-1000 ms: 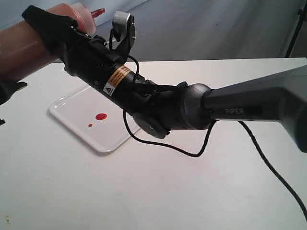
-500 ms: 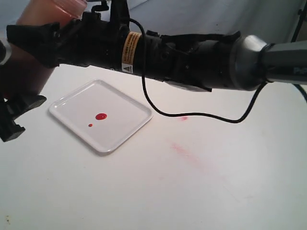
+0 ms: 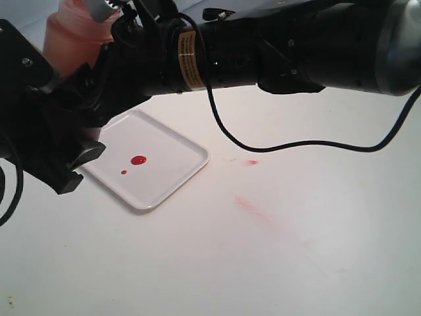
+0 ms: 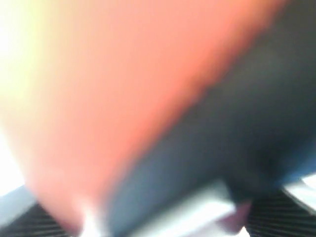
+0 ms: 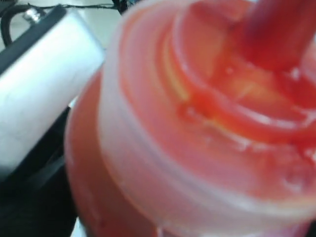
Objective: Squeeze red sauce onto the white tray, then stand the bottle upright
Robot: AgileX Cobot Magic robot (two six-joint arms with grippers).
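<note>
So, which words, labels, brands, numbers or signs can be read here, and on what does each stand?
The sticker on the black arm: orange and white, with print too small to read.
The bottle and the tray: no text visible.
Nothing else is readable in any view.

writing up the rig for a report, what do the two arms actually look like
The right arm is a thick, rounded black tube with a grey section farther back. A yellow-orange label sits near its wrist, and a thin black cable loops off it. The left arm is blocky matte black with dark fingers.
</note>
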